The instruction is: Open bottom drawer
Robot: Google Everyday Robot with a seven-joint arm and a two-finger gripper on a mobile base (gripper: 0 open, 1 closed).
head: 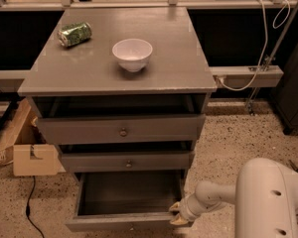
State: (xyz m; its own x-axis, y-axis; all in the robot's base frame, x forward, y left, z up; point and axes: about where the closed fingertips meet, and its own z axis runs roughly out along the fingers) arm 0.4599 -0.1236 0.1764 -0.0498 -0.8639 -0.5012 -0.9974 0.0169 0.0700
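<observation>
The grey cabinet (119,73) has three drawers. The bottom drawer (124,221) is pulled well out, and its dark grey inside (129,191) shows; its front panel lies at the lower edge of the view. The middle drawer (128,161) and the top drawer (122,129) stand a little out. My gripper (177,214) is at the right end of the bottom drawer's front edge, its tan fingertips (175,207) against the front right corner. The white arm (268,197) fills the lower right.
A white bowl (132,53) and a green can (74,33) lying on its side rest on the cabinet top. A cardboard box (32,158) and a black cable (30,212) lie on the speckled floor to the left. A white cable duct (248,76) runs behind on the right.
</observation>
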